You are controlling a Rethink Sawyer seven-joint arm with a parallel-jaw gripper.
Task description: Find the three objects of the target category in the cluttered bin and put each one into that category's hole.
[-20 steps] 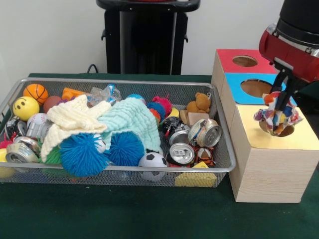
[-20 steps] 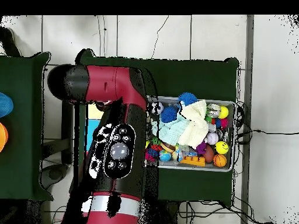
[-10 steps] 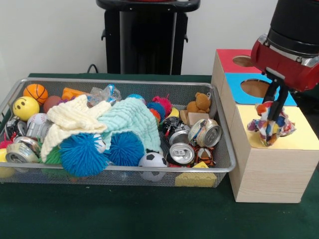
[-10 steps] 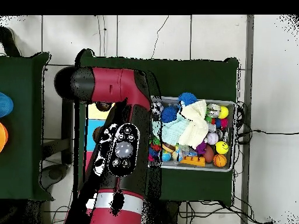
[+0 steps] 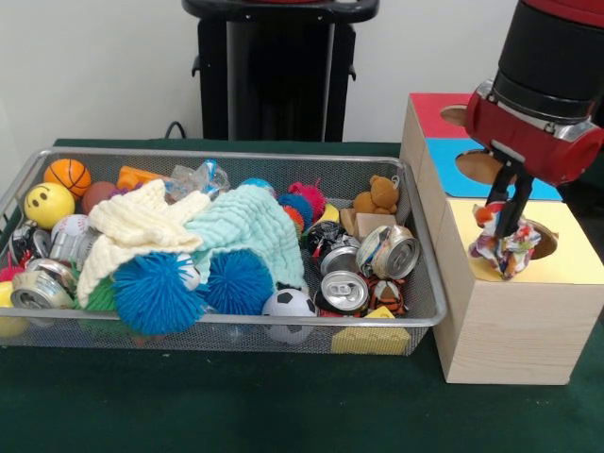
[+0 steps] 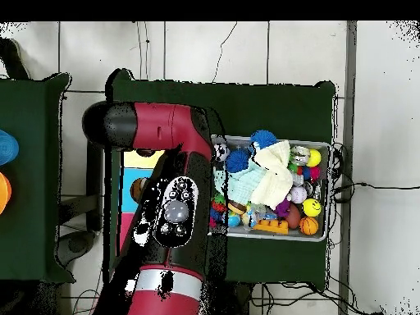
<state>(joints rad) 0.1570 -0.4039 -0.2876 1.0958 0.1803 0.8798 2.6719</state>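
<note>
The fingers [image 5: 507, 247] are clamped on 1 fabric bundle [image 5: 505, 248], holding it over the yellow box [image 5: 514, 311] just left of its hole [image 5: 538, 242]; likely lining up the drop.

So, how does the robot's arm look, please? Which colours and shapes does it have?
The arm is a thick round tube, black above, ending in a red collar with a silver band. Below it hangs the slim black gripper. From overhead, the arm is red with black joints, a black oval panel with a grey round button, and a white band.
</note>
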